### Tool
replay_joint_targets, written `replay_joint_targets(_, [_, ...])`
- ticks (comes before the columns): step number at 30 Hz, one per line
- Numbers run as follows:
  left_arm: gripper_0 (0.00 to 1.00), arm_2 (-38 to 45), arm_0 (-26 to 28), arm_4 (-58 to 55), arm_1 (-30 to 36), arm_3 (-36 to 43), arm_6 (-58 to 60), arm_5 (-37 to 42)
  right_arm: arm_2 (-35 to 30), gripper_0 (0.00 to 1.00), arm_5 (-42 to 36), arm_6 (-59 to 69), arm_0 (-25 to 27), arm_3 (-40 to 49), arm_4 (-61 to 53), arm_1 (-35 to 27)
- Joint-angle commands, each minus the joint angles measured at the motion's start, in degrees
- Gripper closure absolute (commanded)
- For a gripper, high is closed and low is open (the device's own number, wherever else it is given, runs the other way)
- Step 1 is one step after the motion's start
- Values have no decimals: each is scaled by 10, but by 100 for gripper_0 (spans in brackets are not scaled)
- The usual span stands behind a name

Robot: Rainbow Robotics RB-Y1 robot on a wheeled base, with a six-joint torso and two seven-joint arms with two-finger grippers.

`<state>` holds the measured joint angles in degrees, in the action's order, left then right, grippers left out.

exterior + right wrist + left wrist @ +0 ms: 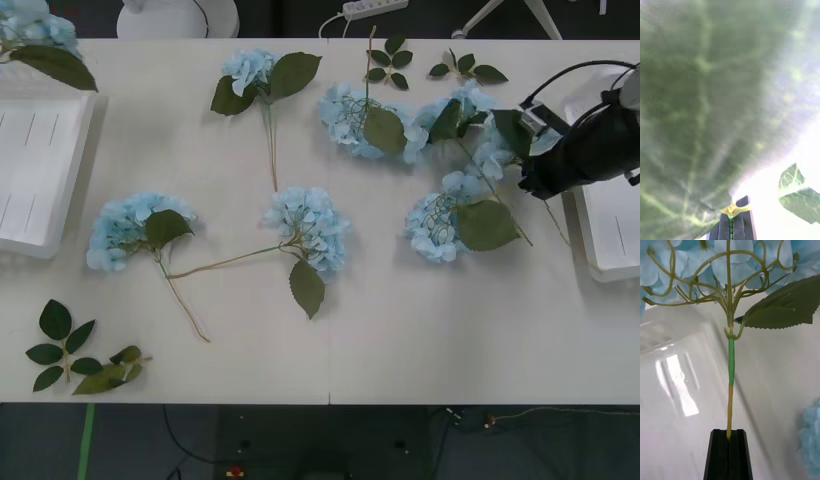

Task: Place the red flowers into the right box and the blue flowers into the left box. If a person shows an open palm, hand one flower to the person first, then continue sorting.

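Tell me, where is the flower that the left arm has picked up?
The left gripper pinches the flower by its stem, holding it above the left box. In the front view it hangs at the table's far left corner.

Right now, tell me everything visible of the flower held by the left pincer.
The blue flower is an artificial hydrangea: pale sky-blue petals on curling yellow-green branchlets, one serrated green leaf, and a thin stem green above, tan below. The left pincer, black, is shut on the stem's lower end. Beneath it lies the white left box; in the front view its bloom shows at the box's far corner.
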<state>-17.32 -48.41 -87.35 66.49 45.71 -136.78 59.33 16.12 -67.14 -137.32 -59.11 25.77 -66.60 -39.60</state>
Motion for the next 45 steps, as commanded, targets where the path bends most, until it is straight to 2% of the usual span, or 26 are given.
replay_joint_targets(1, [100,23,5,74,61,-12,19,11,-40,100,-26,-87,6,26,-91,-72])
replay_joint_targets(9, [100,28,13,123,63,-73,27,-47,-75,100,-114,-177,6,69,-172,-130])
replay_joint_targets(14, [100,27,54,118,61,-66,32,-97,-76,100,-187,-177,8,110,-286,-142])
replay_joint_targets(20, [98,27,75,107,56,-44,34,-124,-76,100,-187,-177,22,214,-433,-128])
replay_joint_targets(22, [74,27,75,109,54,-42,34,-126,-76,100,-168,-177,29,257,-474,-119])
replay_joint_targets(23, [56,27,75,109,51,-40,34,-128,-75,100,-154,-177,32,282,-492,-111])
replay_joint_targets(25, [28,27,75,110,50,-36,34,-131,-70,100,-124,-177,40,321,-522,-99])
replay_joint_targets(26, [22,27,75,111,49,-35,34,-132,-64,100,-115,-177,41,332,-531,-95])
replay_joint_targets(27, [12,27,75,110,48,-33,34,-132,-50,100,-91,-177,45,358,-558,-86])
replay_joint_targets(31, [0,27,76,101,48,-30,32,-131,3,100,-29,-177,48,411,-628,-65])
replay_joint_targets(34, [0,27,84,73,47,-23,30,-131,50,100,31,-177,48,455,-668,-48])
replay_joint_targets(39, [0,28,112,-72,48,13,31,-95,108,100,141,-177,48,521,-697,-22])
replay_joint_targets(42, [0,28,131,-185,48,18,33,-69,125,100,188,-177,48,548,-697,-7])
replay_joint_targets(45, [0,29,150,-252,48,32,29,-61,143,100,223,-177,44,564,-697,10])
